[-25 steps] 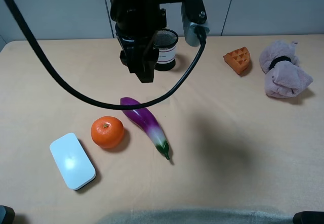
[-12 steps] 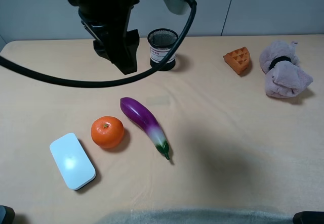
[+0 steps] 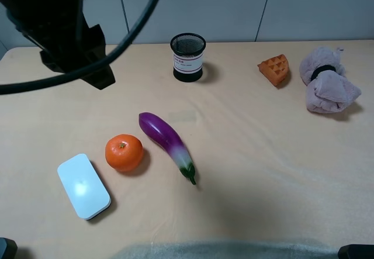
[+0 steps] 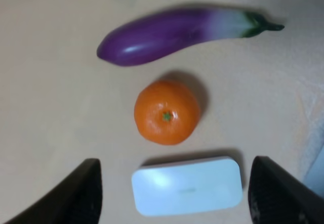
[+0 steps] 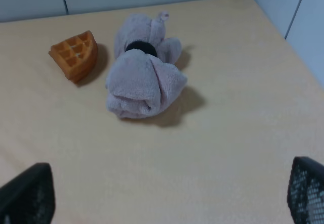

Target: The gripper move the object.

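The object, a glossy purple eggplant (image 3: 168,143) fading to white near its green stem, lies loose on the tan table just right of a round orange (image 3: 124,152). The left wrist view looks down on the eggplant (image 4: 172,34), with the orange (image 4: 166,112) below it. My left gripper (image 3: 99,78) hangs high over the table's far left, well away from the eggplant. Its two dark fingers (image 4: 81,193) stand wide apart around nothing, so the left gripper (image 4: 177,161) is open. My right gripper (image 5: 171,171) is open too, above bare table at the right side.
A white flat device (image 3: 83,186) lies left of the orange. A black mesh cup (image 3: 187,57) stands at the back centre. An orange waffle toy (image 3: 274,69) and a crumpled pink cloth (image 3: 326,87) sit at the back right. A black cable (image 3: 125,42) trails from the left arm.
My left arm has swung from above the eggplant to the far left of the table. The eggplant and the other things have not moved.
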Controlling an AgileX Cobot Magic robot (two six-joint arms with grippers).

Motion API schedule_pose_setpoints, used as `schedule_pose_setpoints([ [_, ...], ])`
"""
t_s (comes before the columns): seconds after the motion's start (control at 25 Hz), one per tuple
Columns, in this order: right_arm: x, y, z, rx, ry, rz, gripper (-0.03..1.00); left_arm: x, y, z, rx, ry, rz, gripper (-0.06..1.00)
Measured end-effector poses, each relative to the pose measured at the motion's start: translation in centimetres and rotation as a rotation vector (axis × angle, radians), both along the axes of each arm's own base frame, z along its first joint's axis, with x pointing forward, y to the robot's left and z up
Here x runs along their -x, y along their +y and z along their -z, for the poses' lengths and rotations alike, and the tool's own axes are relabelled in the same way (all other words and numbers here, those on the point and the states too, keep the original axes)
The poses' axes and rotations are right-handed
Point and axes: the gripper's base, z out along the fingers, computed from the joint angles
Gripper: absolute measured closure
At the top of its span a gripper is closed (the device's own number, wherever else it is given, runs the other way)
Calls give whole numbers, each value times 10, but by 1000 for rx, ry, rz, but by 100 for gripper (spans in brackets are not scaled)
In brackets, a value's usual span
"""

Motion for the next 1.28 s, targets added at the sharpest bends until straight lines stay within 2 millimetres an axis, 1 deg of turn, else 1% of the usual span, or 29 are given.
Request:
schedule_pose_setpoints([
  [0.32,0,0,0,0,0,0,28,35,40,-15,57,-68,-60,33],
  [0.56,0,0,0,0,0,0,28,59,71,-31,102,-173,-73,33],
  [0.68,0,0,0,0,0,0,28,70,86,-31,132,-198,-131,33],
  [0.96,0,0,0,0,0,0,28,94,127,-15,200,-203,-333,33],
  [1.16,0,0,0,0,0,0,28,110,156,4,222,-217,-509,33],
  [1.28,0,0,0,0,0,0,28,125,171,15,239,-257,-601,33],
])
